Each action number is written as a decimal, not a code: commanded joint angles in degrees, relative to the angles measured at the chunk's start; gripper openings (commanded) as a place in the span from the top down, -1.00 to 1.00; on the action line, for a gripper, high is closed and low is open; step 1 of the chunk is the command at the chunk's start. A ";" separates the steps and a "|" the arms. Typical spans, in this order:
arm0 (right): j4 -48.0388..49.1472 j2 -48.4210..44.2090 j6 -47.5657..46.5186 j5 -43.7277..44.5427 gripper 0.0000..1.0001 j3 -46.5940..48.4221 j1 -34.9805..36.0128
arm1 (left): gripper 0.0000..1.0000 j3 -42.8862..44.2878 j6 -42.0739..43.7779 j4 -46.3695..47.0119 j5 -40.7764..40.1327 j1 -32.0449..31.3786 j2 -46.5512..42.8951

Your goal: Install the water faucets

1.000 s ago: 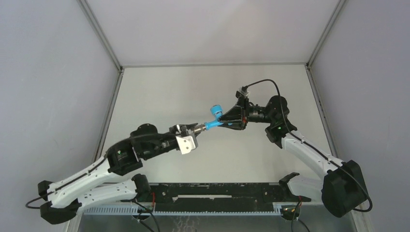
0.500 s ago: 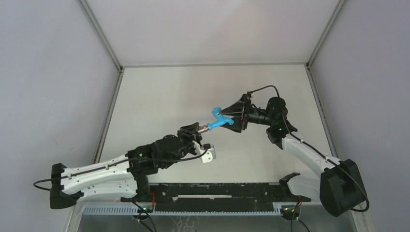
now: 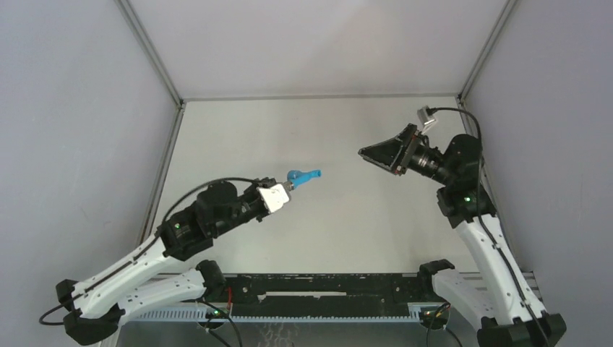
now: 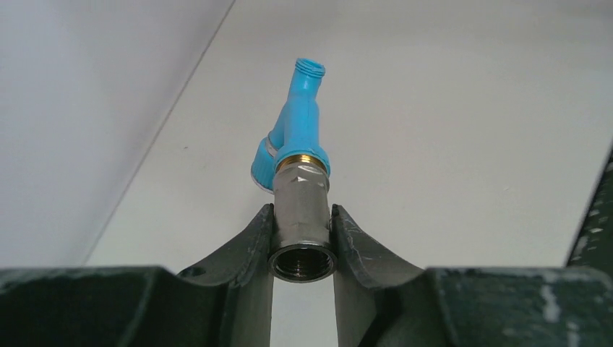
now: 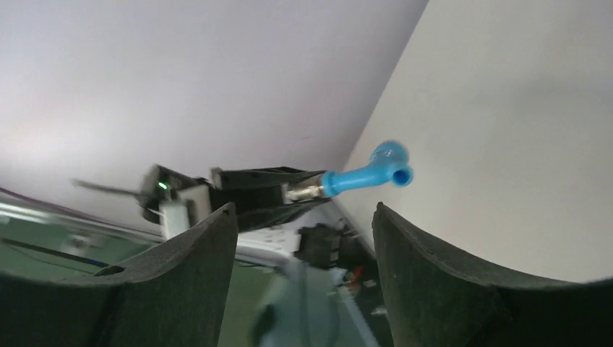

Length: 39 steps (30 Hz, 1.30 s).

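Note:
The water faucet is a bright-blue bent tap (image 4: 300,123) screwed onto a grey metal fitting (image 4: 302,191). My left gripper (image 4: 302,211) is shut on the fitting, one finger on each side, with the threaded bore facing the camera. In the top view the tap (image 3: 303,176) sticks out from the left gripper (image 3: 288,186) above the middle-left of the table. My right gripper (image 3: 363,152) hangs open and empty, well to the right of the tap and pointing at it. From the right wrist, the tap (image 5: 361,177) shows beyond the open gripper (image 5: 303,210).
The white table (image 3: 318,123) is boxed in by grey walls on the left, right and back. A black rail (image 3: 325,293) runs along the near edge between the arm bases. The left arm (image 3: 144,253) stretches diagonally over the near-left area.
The right gripper let go of the blue tap, opened and drew back up and to the right. The left arm carried the faucet a little to the left.

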 commanded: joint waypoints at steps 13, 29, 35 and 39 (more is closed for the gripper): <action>-2.87 -22.82 -76.91 45.91 -0.64 -6.05 33.05 | 1.00 19.30 -41.84 2.22 29.31 16.40 3.28; 40.14 -6.47 -145.47 77.40 -0.86 -23.34 65.06 | 1.00 26.41 -68.60 -3.68 59.03 33.90 19.78; 47.89 2.32 -156.70 79.12 -0.99 -22.91 64.79 | 1.00 25.79 -73.49 -3.12 64.87 34.37 22.09; 48.95 5.46 -158.60 77.93 -0.99 -22.26 64.43 | 1.00 25.26 -74.91 -2.79 68.30 34.46 23.10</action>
